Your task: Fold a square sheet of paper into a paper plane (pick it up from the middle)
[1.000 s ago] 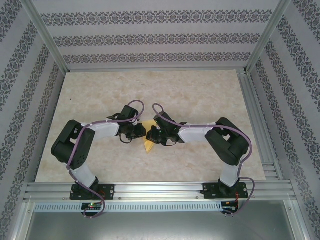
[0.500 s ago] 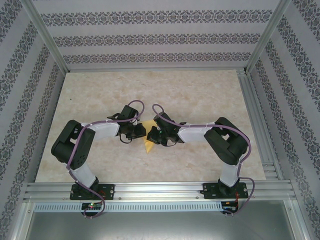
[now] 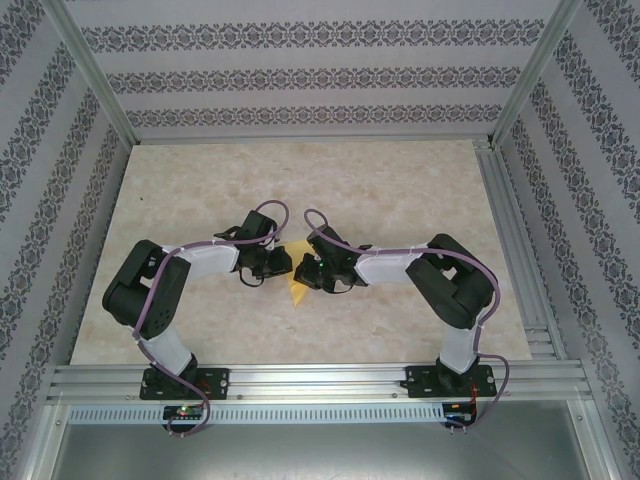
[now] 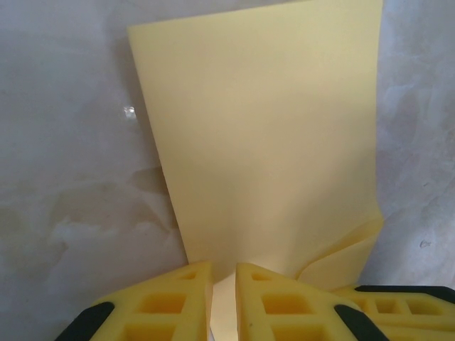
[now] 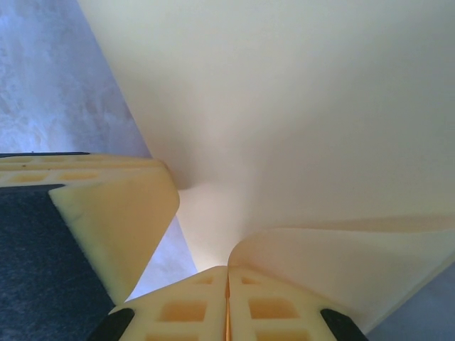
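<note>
Table (image 3: 400,190): the sheet (image 4: 263,128) sits mid-table, a bit toward the near edge, where the two arms meet. Left arm (image 3: 150,290) and right arm (image 3: 455,285) both reach inward, wrists almost nose to nose.

Sheet: we hold it at one end with the right gripper only.
- From above, a yellow wedge pokes out under the wrists, pointing at the near edge.
- In the left wrist view it runs straight away from the fingers, long axis along the gripper's line of sight. The far edge lies square across the top and the left edge slants.
- It reads longer than wide there. Fold or perspective, we can't tell.
- The near right corner is curled over into a doubled flap (image 4: 341,259).
- We can't tell if the far end touches the table.

Left gripper (image 4: 224,273): part open over the sheet's near edge, small gap between the fingers with paper beneath it.
Right gripper (image 5: 227,273): clamped tight, with a curl of sheet feeding into the seam.
The two sit just beside each other, and a left finger (image 5: 106,213) shows in the right wrist view.

Step, our read: we're forming a fold, early in the task, no dart shape yet. To do it well:
- Once both grippers hold, move both wrists as one, so the paper between the grips neither stretches nor buckles.
- Carry the pinched edge over to the far edge and line up the corners before lowering.
- Flatten the stray curl at the right first, or it gets creased in.
- Press the crease after the edges match, not before.

Risk: with grips this close, pulling them apart once both hold would likely tear thin paper.
</note>
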You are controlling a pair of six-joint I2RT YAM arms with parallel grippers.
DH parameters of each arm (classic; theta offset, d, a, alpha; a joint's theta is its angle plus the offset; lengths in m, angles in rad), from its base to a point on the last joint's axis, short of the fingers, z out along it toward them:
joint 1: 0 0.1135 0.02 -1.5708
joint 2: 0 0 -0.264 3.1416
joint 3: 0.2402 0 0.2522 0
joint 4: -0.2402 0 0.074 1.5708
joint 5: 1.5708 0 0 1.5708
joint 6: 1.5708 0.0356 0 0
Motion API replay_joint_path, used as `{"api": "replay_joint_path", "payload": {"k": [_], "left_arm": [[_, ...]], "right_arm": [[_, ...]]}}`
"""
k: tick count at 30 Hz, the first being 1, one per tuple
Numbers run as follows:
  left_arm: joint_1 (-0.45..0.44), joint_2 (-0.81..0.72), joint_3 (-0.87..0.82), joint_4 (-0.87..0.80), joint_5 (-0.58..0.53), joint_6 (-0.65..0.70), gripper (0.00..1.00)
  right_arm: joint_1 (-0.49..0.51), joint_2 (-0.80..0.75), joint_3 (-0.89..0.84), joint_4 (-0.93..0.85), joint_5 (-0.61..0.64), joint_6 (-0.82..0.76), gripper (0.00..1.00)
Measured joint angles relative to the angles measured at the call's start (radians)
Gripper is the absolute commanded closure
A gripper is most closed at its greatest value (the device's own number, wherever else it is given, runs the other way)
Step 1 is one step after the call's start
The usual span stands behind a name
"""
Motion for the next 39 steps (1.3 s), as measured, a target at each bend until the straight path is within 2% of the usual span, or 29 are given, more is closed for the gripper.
{"api": "replay_joint_path", "payload": {"k": [18,25,34,39], "left_arm": [[0.0,0.0,0.0,0.0,0.0,0.0,0.83],[0.001,-0.015,0.0,-0.011,-0.006,-0.001,0.8],[0.016,-0.152,-0.012,-0.057,-0.089,-0.038,0.78],[0.045,-0.196,-0.052,-0.067,-0.109,-0.059,0.78]], "right_arm": [[0.0,0.014,0.0,0.013,0.002,0.009,0.91],[0.0,0.016,-0.002,0.031,0.002,0.023,0.77],[0.0,0.014,-0.001,0.053,-0.006,0.026,0.61],[0.002,0.011,-0.001,0.061,-0.006,0.027,0.59]]}}
